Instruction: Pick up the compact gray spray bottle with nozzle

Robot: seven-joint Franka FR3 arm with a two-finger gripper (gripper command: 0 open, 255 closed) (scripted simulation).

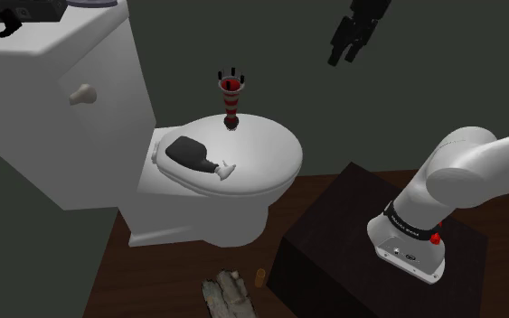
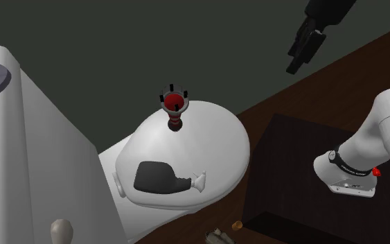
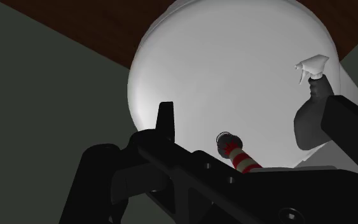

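Two black fingers of the gripper stood apart with nothing between them. In the shoulder view the gripper hung in the air before the dark grey-green wall, well above the toilet and toward that view's right. In the second exterior view the gripper appeared at upper right, again touching nothing.

Beneath it lay the closed white toilet lid. A red-and-white striped object with short black prongs at its top stood upright at the lid's wall-side edge.

The spray bottle, dark grey in body with a white nozzle, lay on its side on the lid at the cistern end. It was well apart from the gripper and clear of the striped object. Its nozzle pointed away from the cistern.

The white cistern carried a pale flush handle on its front. A black item rested on its top.

The arm's dark stand sat on the dark wooden floor beside the toilet. A crumpled pale object and a small orange piece lay on the floor between the toilet and the stand.
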